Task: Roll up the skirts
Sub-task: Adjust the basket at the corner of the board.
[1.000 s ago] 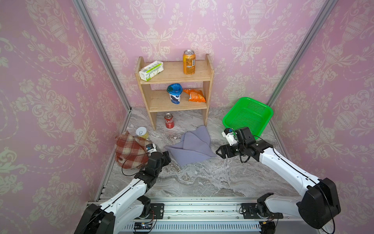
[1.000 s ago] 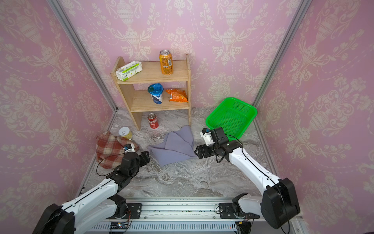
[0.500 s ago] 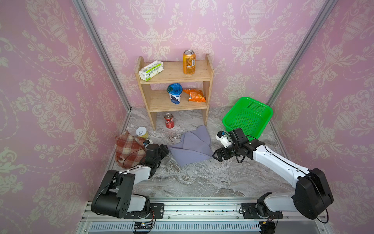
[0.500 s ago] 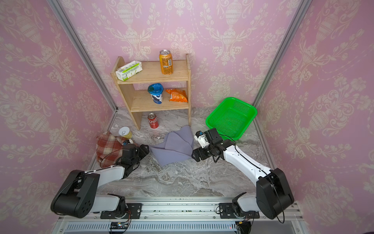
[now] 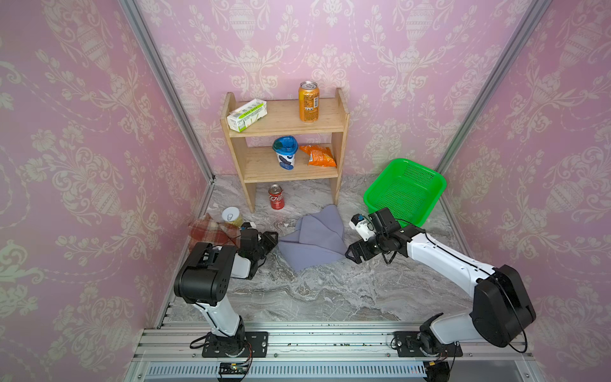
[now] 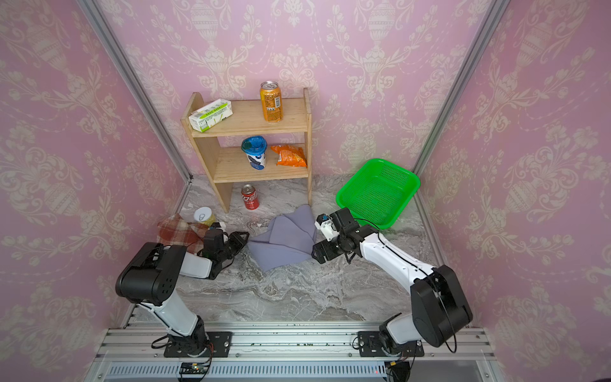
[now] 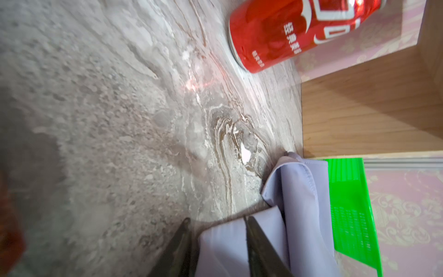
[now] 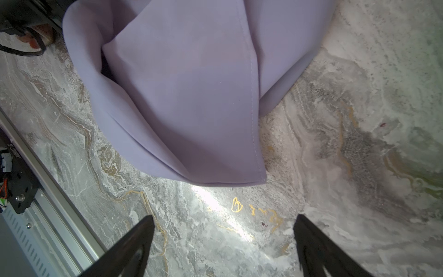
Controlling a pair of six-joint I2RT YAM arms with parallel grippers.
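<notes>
The top views give the plaid skirt (image 5: 205, 231): bunched at the left edge of the marble table (image 5: 314, 291), partly behind the left arm (image 5: 211, 264), next to a small tin (image 5: 230, 215). The lavender skirt (image 5: 314, 238) lies mid-table btwn the two grippers, in front of the shelf (image 5: 284, 125) & near the green basket (image 5: 405, 191).

The left wrist cam shows what the top views hide. The left gripper (image 7: 217, 219) has its jaws fairly close together w/ a corner of the lavender skirt btwn them; can't tell if it's actually pinched.

Right wrist cam: right gripper (image 8: 224, 218) jaws wide apart over bare table. The skirt's hemmed corner is just ahead, not touching.

The lavender skirt is folded to a wedge. Narrow tip points back twd the shelf's leg, broad edge twd the front rail (image 5: 330, 334), long axis approx front-to-back.
</notes>
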